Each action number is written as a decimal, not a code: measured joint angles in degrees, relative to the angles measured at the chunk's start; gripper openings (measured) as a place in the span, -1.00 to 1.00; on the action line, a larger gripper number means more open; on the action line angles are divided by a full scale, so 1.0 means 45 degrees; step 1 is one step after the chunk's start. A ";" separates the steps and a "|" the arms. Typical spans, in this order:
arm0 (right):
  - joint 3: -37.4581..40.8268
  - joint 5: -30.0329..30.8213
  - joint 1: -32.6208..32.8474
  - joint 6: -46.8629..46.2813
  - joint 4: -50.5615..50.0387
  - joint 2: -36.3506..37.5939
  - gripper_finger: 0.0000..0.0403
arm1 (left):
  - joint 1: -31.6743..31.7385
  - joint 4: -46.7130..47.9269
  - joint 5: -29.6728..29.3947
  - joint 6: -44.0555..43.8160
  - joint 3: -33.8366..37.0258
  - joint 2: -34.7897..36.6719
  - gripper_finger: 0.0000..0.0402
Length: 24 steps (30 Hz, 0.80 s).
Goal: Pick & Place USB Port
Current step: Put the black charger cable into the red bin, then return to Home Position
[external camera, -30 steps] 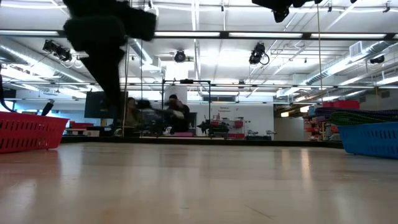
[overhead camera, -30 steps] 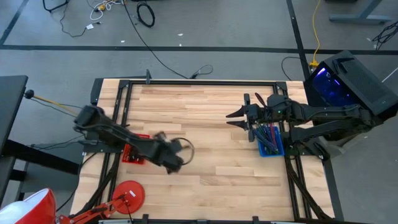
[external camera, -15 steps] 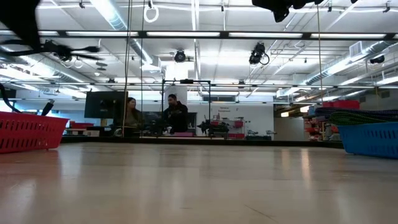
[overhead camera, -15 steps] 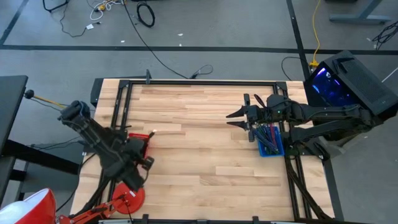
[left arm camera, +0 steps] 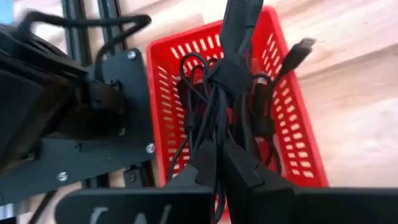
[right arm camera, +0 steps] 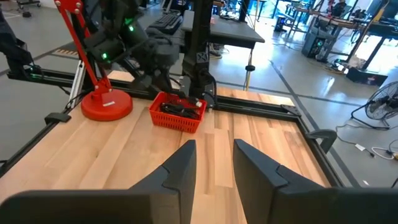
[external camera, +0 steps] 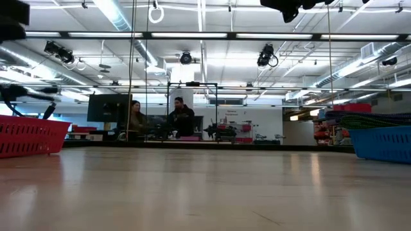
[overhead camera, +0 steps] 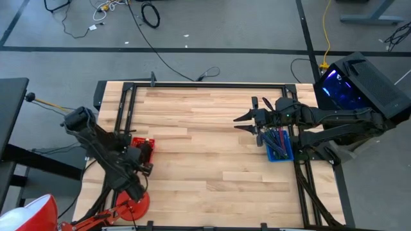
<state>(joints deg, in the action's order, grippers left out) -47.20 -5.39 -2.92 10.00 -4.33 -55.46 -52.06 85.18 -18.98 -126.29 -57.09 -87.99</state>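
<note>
Red basket [left arm camera: 292,124] under my left claw [left arm camera: 219,163], clamped on black USB cable bundle [left arm camera: 217,93]. Right claw [right arm camera: 212,163] parted, empty, above counter [overhead camera: 212,135].

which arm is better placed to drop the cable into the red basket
Left. Its hand is shut on the bundled USB cable directly over the red basket. The right hand hovers empty by the blue bin, across the table.
</note>
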 joint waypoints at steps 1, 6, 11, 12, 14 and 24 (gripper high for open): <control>0.0000 0.0000 0.0000 0.0002 -0.0002 -0.0002 -0.47 | 0.0072 -0.0308 0.0003 -0.0009 0.0249 -0.0005 -0.95; 0.0000 0.0000 0.0000 0.0002 -0.0002 -0.0002 -0.47 | 0.0848 -0.2084 0.0010 0.0099 0.1106 -0.0014 -0.95; -0.0004 0.0000 0.0000 0.0009 -0.0007 0.0000 -0.47 | 0.1053 -0.2256 0.0193 0.0139 0.1404 -0.0058 -0.95; 0.0000 0.0000 0.0000 0.0015 -0.0016 0.0000 -0.47 | 0.1061 -0.2233 0.0347 0.0180 0.1414 -0.0058 -0.92; 0.0000 0.0000 0.0000 0.0027 -0.0021 0.0000 -0.47 | 0.1061 -0.2279 0.0864 0.0338 0.1415 -0.0058 -0.86; -0.0005 0.0000 0.0000 0.0185 0.0068 -0.0003 -0.47 | 0.1061 -0.2064 0.0523 0.0310 0.1415 -0.0058 -0.44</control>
<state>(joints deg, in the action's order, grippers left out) -47.22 -5.39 -2.92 10.83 -4.02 -55.47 -47.29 75.89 -16.63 -124.89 -50.72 -88.25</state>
